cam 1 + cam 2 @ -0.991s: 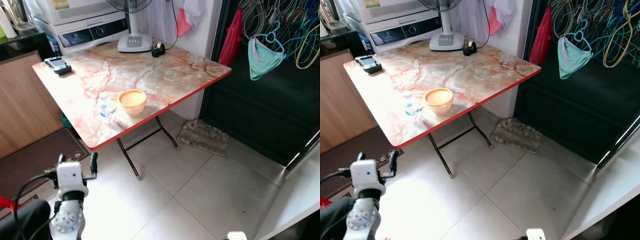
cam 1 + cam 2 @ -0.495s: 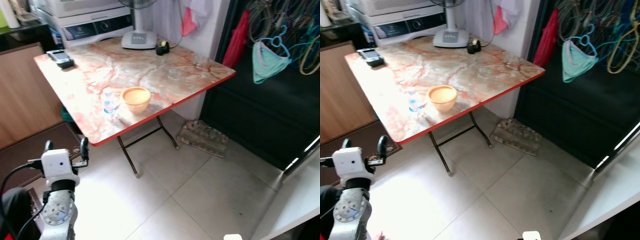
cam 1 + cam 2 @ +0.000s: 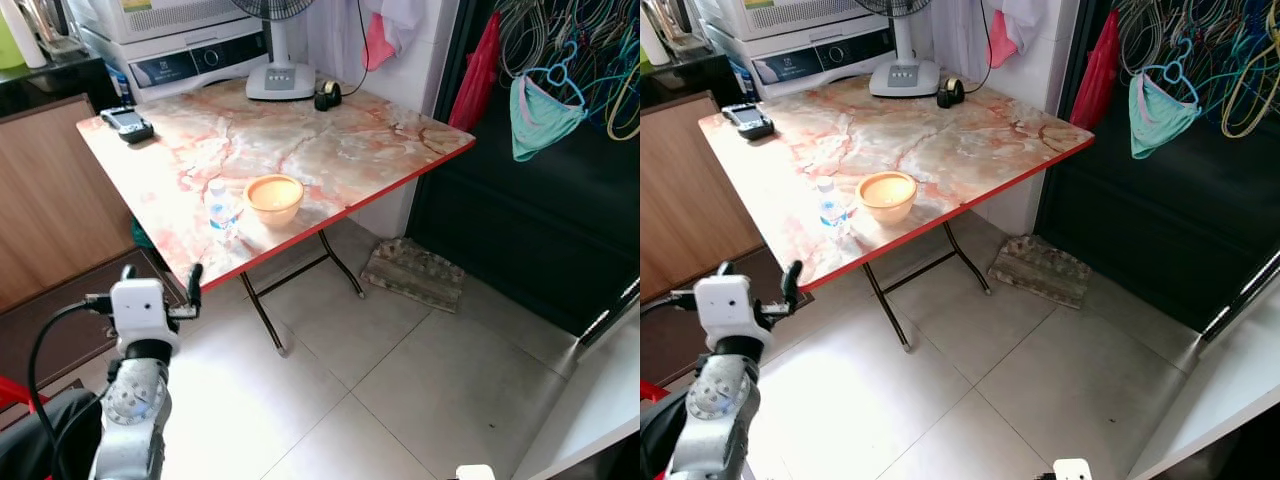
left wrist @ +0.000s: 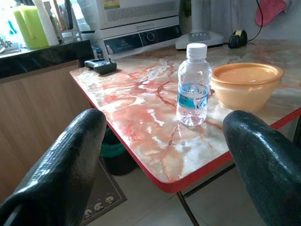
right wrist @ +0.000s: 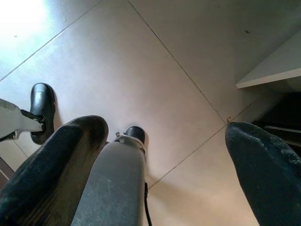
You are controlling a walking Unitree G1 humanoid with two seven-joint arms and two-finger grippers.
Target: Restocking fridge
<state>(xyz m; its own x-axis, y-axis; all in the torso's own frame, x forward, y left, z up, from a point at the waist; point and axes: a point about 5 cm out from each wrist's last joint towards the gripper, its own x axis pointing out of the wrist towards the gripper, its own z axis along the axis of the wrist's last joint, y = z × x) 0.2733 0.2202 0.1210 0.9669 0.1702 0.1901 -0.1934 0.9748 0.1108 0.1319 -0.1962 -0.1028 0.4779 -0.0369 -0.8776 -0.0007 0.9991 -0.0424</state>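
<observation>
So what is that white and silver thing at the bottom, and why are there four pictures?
That is a robot's left arm. Its left pincer has two black fingers, open and holding nothing, raised near the table. Two pictures come from cameras in the robot's head. The other two come from cameras on its wrists. On the table stand a small water bottle and, beside it, an orange bowl. Farther back lie a fan base and a small black device. The right pincer, also open, hangs over the tiled floor.

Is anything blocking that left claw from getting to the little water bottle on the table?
Nothing visible does. The open left claw hangs off the table's red edge, with only bare marbled tabletop before the small clear plastic water bottle.
</observation>
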